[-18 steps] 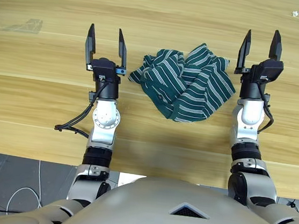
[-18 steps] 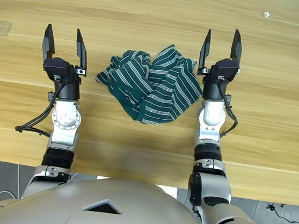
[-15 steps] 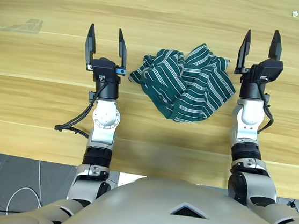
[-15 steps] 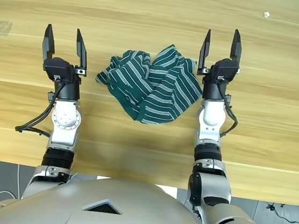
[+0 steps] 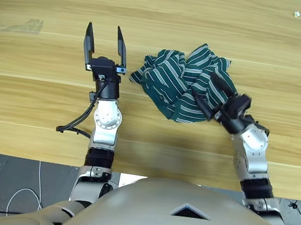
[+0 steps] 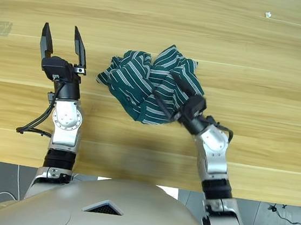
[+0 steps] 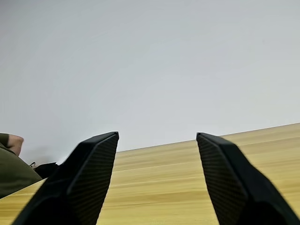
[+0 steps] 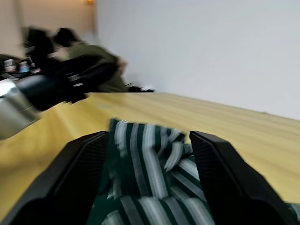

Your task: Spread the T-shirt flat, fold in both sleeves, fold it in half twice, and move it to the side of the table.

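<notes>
Left eye view: T-shirt (image 5: 183, 86) is dark green with thin white stripes, crumpled in 1 loose heap, not spread, no sleeve laid out flat. It lies mid-surface between the 2 arms, on the light wooden surface (image 5: 161, 16). Folds bunch up at the far side, and a rounded lobe of cloth hangs toward the near edge.

Left claw (image 5: 104, 28) stands upright just beside the shirt's left edge, apart from the cloth, its 2 fingers spread wide and gripping nothing. Left wrist view shows the same gap, with bare wood between the fingers.

Right claw (image 5: 203, 85) is tilted in over the shirt's right near part, fingers released and apart. In the right wrist view striped cloth sits between them. Cannot tell if the fingers touch the cloth.

Change since 0.5 s ago: the right arm was upright beside the shirt's right edge, claw pointing away over the wood. Now it has swung down and inward, angled across the heap. Left claw has shifted only slightly, same spread. Shirt heap keeps the same shape and spot.

Small white scrap (image 5: 296, 14) lies far off at the right back of the surface.
</notes>
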